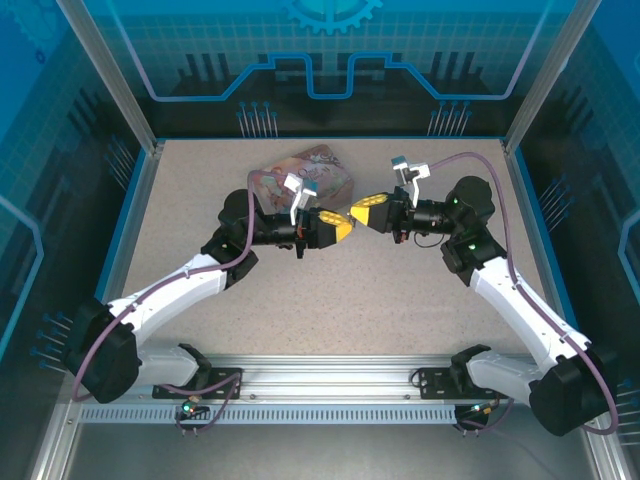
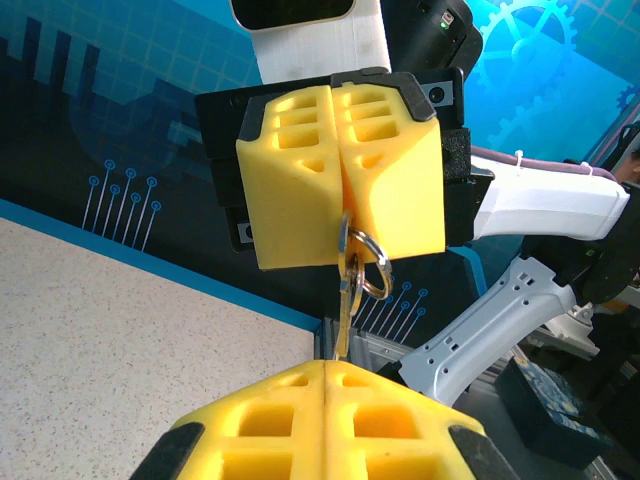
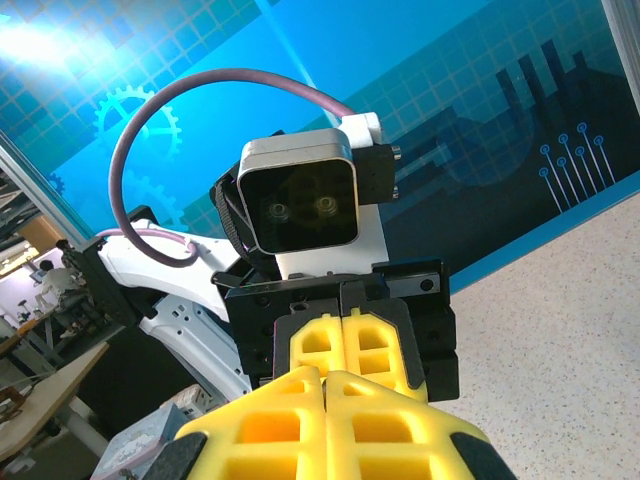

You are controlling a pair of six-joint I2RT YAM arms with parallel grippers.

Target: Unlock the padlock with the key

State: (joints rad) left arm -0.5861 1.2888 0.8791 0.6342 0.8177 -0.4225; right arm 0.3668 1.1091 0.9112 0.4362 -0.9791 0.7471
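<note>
– Right fingers (image 2: 290,190) clenched on what?
– The key (image 2: 343,305), by its head, ring (image 2: 386,268) dangling. Left fingers (image 2: 260,420) just below look closed on its tip, probably steadying it for a handover.

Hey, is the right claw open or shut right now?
Shut. The left wrist view shows the right claw closed with no gap, pinching a key ring with the key hanging below.
</note>
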